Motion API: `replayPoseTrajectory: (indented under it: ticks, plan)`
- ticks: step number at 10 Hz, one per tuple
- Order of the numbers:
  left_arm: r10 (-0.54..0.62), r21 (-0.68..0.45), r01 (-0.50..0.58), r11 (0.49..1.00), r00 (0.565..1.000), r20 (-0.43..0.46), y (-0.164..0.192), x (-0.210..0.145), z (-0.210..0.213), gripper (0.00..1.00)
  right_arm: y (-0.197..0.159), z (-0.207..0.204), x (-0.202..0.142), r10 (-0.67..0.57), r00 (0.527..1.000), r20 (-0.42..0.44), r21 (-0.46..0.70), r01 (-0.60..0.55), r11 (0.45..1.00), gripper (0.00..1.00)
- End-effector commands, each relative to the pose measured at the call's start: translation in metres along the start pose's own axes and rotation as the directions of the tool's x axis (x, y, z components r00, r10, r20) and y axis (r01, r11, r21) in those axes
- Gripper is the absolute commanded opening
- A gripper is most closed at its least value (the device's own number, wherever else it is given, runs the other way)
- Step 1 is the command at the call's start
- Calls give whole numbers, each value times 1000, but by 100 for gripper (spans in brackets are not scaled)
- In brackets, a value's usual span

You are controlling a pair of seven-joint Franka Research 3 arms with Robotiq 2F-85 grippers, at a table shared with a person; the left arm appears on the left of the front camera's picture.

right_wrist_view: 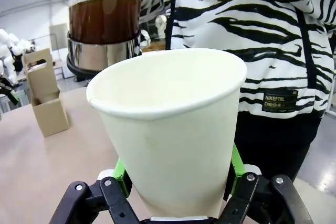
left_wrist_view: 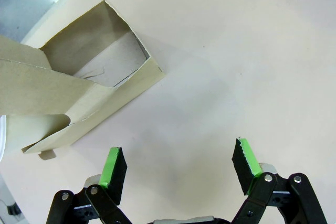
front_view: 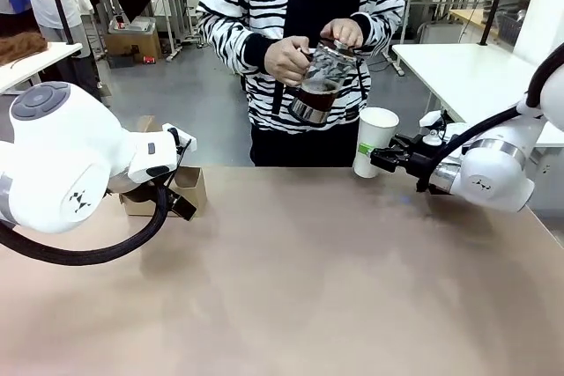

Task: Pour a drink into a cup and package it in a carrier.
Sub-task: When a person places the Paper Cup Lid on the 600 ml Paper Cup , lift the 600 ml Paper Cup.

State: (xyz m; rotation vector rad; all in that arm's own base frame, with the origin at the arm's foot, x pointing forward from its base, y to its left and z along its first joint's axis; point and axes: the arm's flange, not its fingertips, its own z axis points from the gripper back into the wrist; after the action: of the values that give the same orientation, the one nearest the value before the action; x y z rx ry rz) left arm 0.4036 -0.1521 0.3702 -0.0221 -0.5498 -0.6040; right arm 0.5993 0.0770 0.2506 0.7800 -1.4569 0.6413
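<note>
A person at the far side holds the clear glass jug (front_view: 320, 85) in both hands, tilted, with the dark brown drink (right_wrist_view: 104, 18) inside. Just below and right of it a white paper cup (front_view: 376, 140) is held upright above the table's far edge. My right gripper (front_view: 388, 160) is shut on the cup (right_wrist_view: 168, 124), its green pads (right_wrist_view: 122, 174) pressing the lower sides. The brown cardboard carrier (front_view: 188, 188) stands at the table's far left, handle tab up. My left gripper (left_wrist_view: 179, 166) hovers open beside the carrier (left_wrist_view: 79, 93), nothing between its fingers.
The tan table (front_view: 308, 288) stretches wide and bare between the arms. The person's striped sleeve (right_wrist_view: 273, 30) is close behind the cup. White tables (front_view: 467, 68) and other gear stand farther back in the room.
</note>
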Motion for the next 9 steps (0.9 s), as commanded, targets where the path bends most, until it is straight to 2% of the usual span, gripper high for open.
replayPoseTrajectory:
  ticks: [1, 9]
  plan:
    - [1, -2, -1, 1000, 1000, 1, 0, 0, 0, 100, 0, -1, 0, 10, 1000, 10, -2, -10, 1000, 81]
    - [1, -2, -1, 1000, 1000, 1, 0, 0, 0, 100, 0, -1, 0, 10, 1000, 10, -2, -10, 1000, 81]
